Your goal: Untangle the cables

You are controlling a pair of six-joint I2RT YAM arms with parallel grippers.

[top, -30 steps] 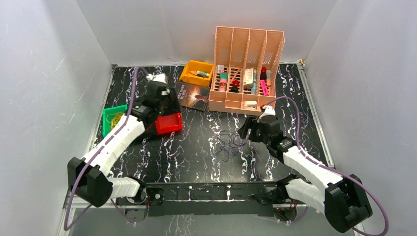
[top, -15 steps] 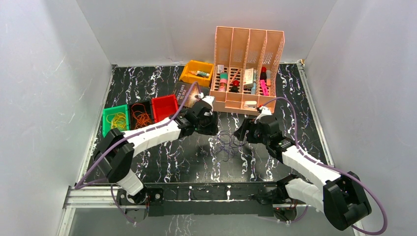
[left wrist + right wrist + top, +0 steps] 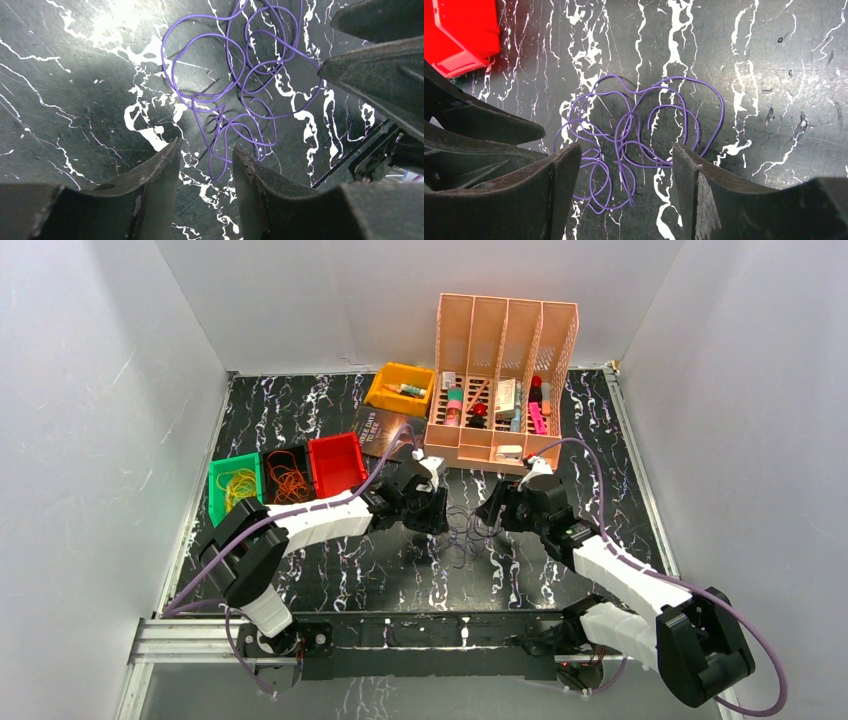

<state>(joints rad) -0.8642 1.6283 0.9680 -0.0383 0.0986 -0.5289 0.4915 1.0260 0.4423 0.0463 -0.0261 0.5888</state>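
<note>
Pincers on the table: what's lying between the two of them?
A loose tangle of purple cable lies on the black marbled table between the left pincer and the right pincer. The top view shows it best.

Even overhead light, white glare on the glossy table (image 3: 120, 20), soft shadows.

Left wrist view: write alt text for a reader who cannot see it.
A loose tangle of purple cable lies on a black marbled table. The left gripper, jaws open, hangs above with one loop between its tips; the right gripper shows at right.
</note>
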